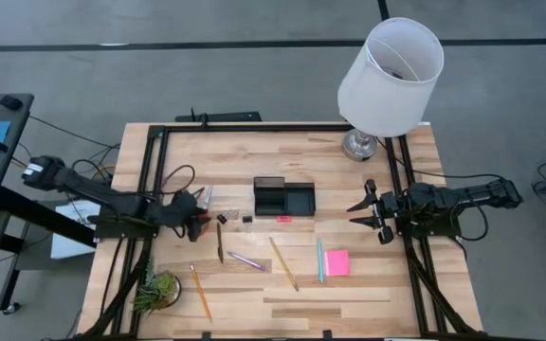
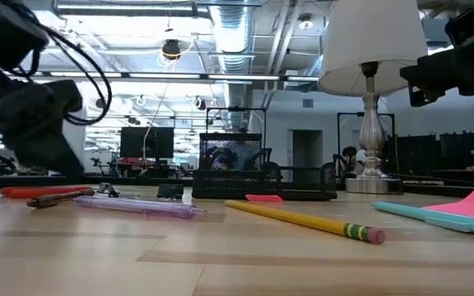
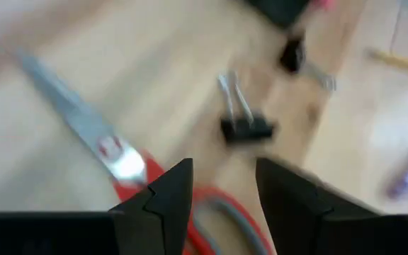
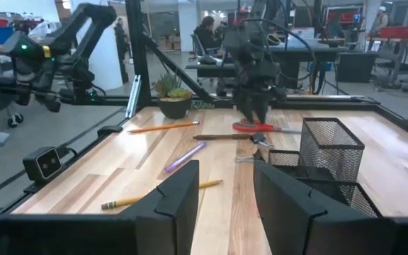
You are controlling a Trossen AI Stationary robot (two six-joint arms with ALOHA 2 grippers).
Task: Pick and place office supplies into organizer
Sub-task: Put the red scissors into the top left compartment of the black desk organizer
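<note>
Left claw: the left claw point(image 3: 222, 188) hangs just above the red-handled scissors point(image 3: 129, 177), fingers parted and holding nothing, red handles right below the tips.
Step in hand: reaching for the scissors, by my reading; no grip made yet.
Next move: lower, straddle the handle end, then close; the blades lie flat on the tabletop point(image 1: 368, 284), so the pinch must be low.
Nearby: a black clip point(image 3: 245, 124) lies just beyond the scissors.
Loose supplies: purple pen point(image 1: 245, 260), yellow pencil point(image 1: 283, 262), teal pen point(image 1: 319, 260), pink sticky pad point(image 1: 336, 262).
Organizer: the organizer point(image 1: 283, 198) sits mid-tabletop, past the clip.
Right claw: the right claw point(image 1: 362, 211) waits at the right edge, parted and empty.
</note>
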